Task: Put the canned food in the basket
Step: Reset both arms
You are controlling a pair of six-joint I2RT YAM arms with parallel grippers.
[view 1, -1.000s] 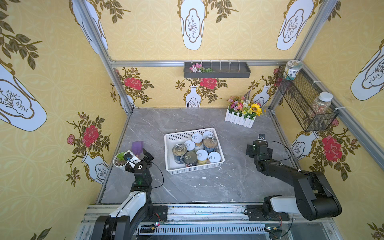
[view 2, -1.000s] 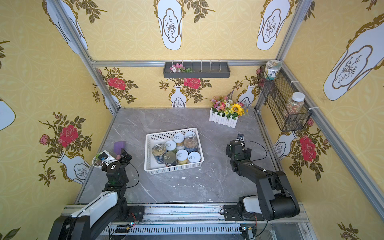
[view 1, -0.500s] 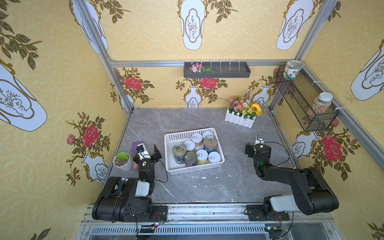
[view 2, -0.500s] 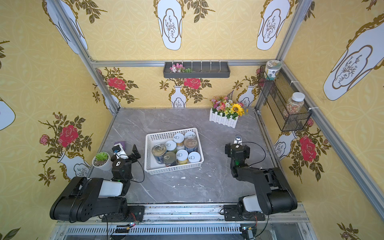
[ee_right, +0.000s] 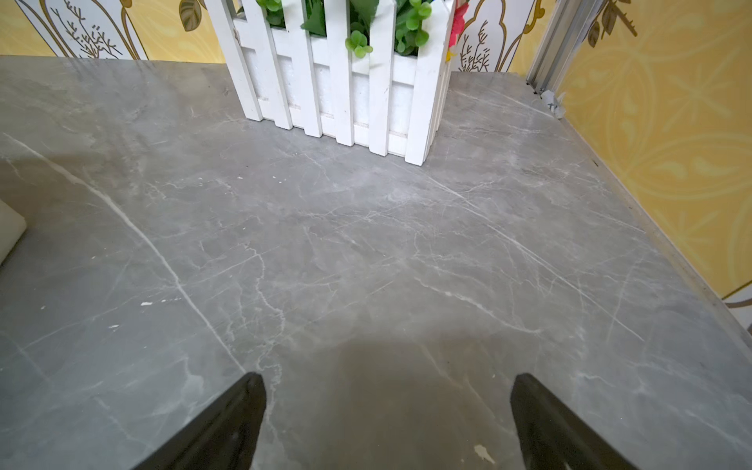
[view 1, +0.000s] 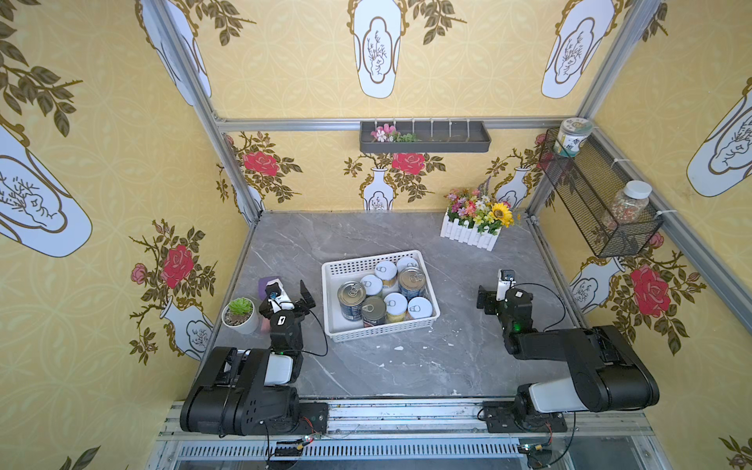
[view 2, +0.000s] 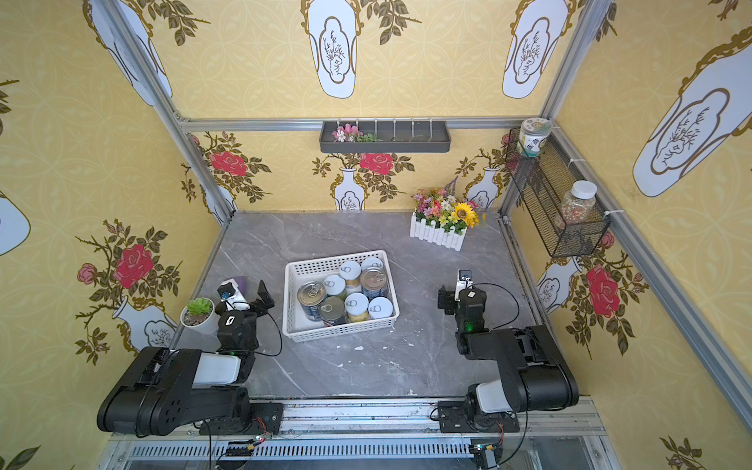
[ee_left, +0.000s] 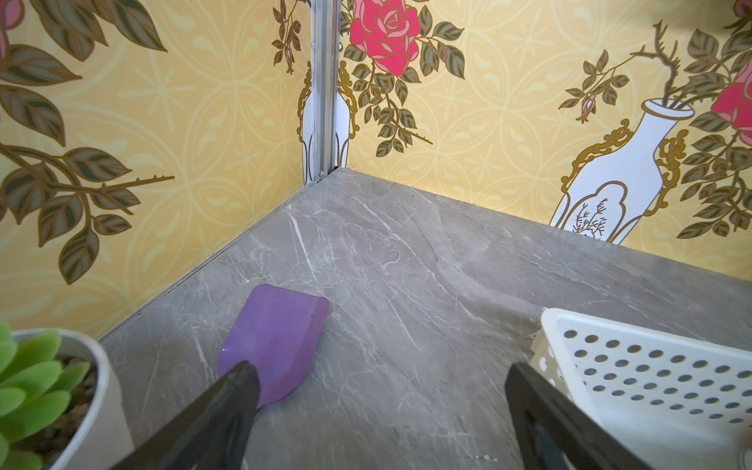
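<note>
- Both arms are at the sides of the grey marble-look table (view 1: 407,366) and now sit folded near their bases; the cans have not shifted.
- Eight small pull-tab cans (view 1: 351,294) stand upright inside the shallow white perforated plastic basket (view 1: 382,333) at mid-table. Three are metal with dark blue labels and five are shorter and white-lidded, some showing yellow sides.
- The label writing is too small to read.
- The left gripper (ee_left: 380,376) hangs with jaws spread wide and empty, one finger over a flat purple scraper (ee_left: 280,337), the other near the basket's corner.
- The right gripper (ee_right: 386,382) is likewise spread wide and holds nothing, facing one white picket-fence flower box (ee_right: 337,81).
- One potted green succulent (view 1: 240,313) stands near the left arm; two jars (view 1: 628,203) sit in a black wire-mesh shelf (view 1: 586,195).
</note>
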